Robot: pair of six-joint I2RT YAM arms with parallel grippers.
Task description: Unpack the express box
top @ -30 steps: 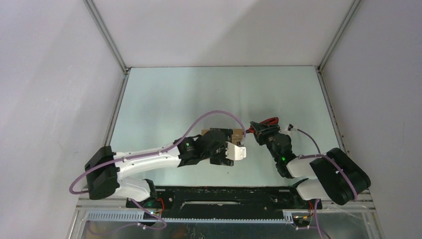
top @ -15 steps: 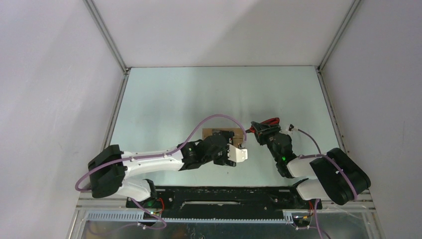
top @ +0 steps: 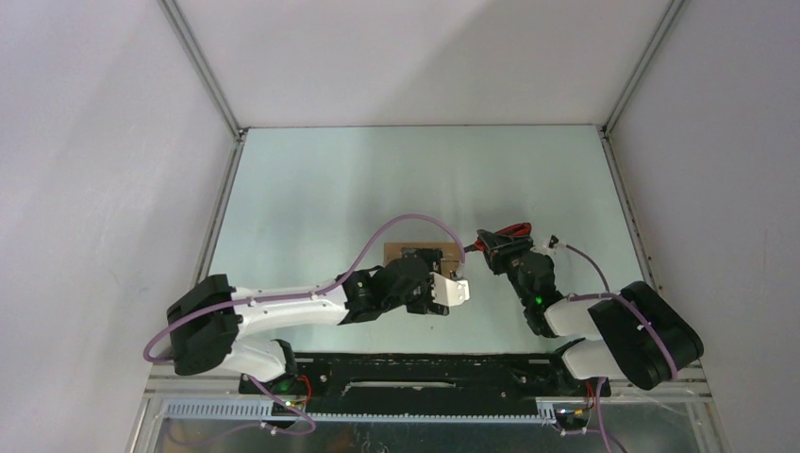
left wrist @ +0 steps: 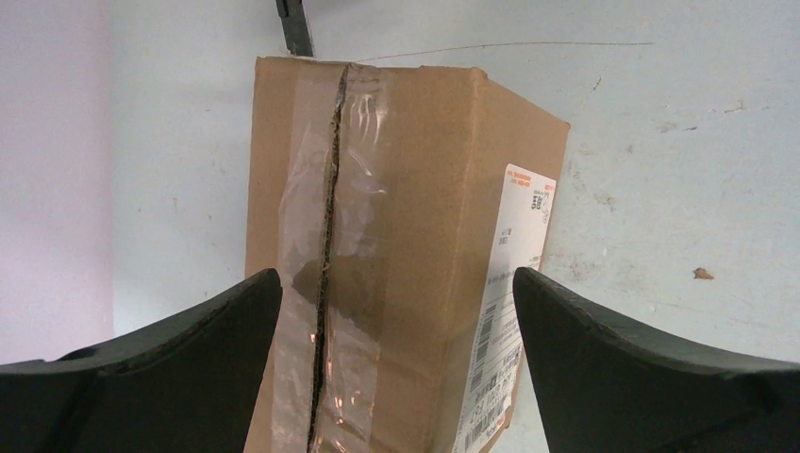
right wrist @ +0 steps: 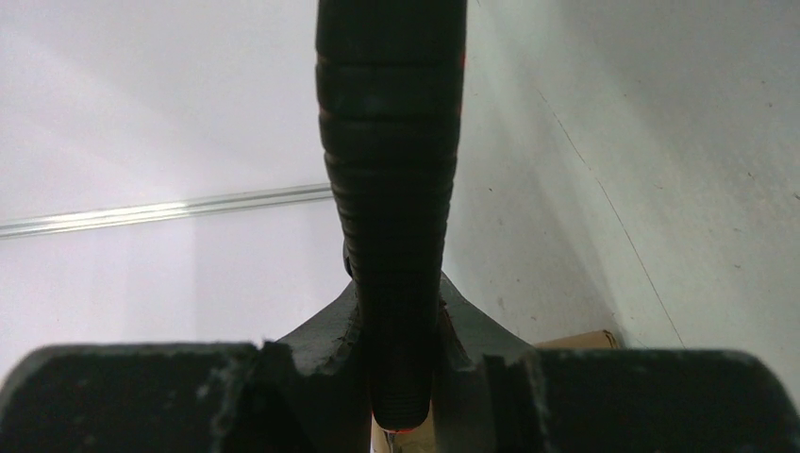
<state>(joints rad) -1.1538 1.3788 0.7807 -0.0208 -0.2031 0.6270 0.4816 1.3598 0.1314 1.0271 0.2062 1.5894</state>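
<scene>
One express box (left wrist: 415, 170); one white label (left wrist: 514, 274) on it; one clear tape strip (left wrist: 358, 217); one utility knife (right wrist: 391, 170); two robot arms – left arm (top: 283, 302), right arm (top: 580, 316); one table (top: 377, 179)

Pale green table (top: 311, 179), plain white walls (top: 425, 57) on three sides, aluminium corner rails (top: 200, 66), soft even light.

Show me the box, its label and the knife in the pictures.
box (left wrist: 425, 170): left wrist view, brown face right of the taped seam.
label (left wrist: 514, 283): left wrist view, middle of the white sticker.
knife (right wrist: 391, 189): right wrist view, ribbed black handle.
</scene>
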